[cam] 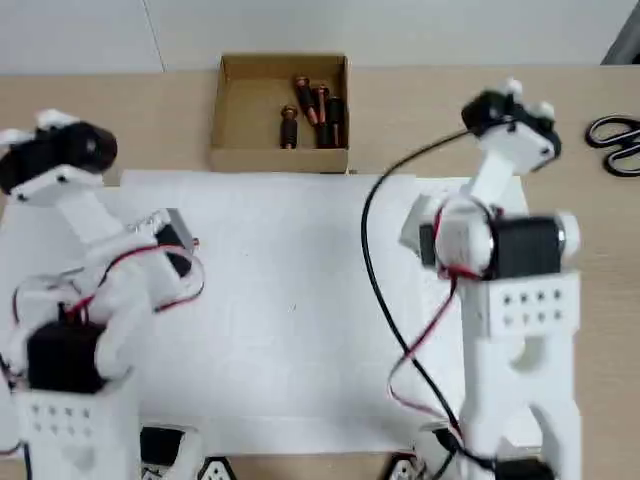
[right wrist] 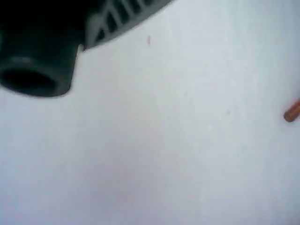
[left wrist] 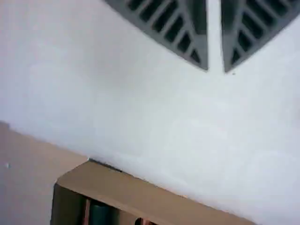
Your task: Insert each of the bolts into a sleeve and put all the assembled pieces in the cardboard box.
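Note:
The cardboard box (cam: pixel 228 110) stands at the back of the table, with several assembled copper-and-black pieces (cam: pixel 318 112) lying inside. Its near wall (left wrist: pixel 140 197) shows in the left wrist view beyond the white sheet. My left gripper (left wrist: pixel 215 69) hovers over the sheet, its grey ribbed fingers (left wrist: pixel 183 28) nearly together with nothing between them; in the high view it (cam: pixel 180 238) is at the sheet's right side. My right gripper (right wrist: pixel 79 37) is shut on a black sleeve (right wrist: pixel 37 61), open end showing. A copper bolt tip (right wrist: pixel 291 112) lies on the sheet nearby.
A white paper sheet (cam: pixel 290 300) covers the middle of the wooden table. Scissors (cam: pixel 615 145) lie at the far right. A black cable (cam: pixel 375 270) loops across the sheet beside the left arm.

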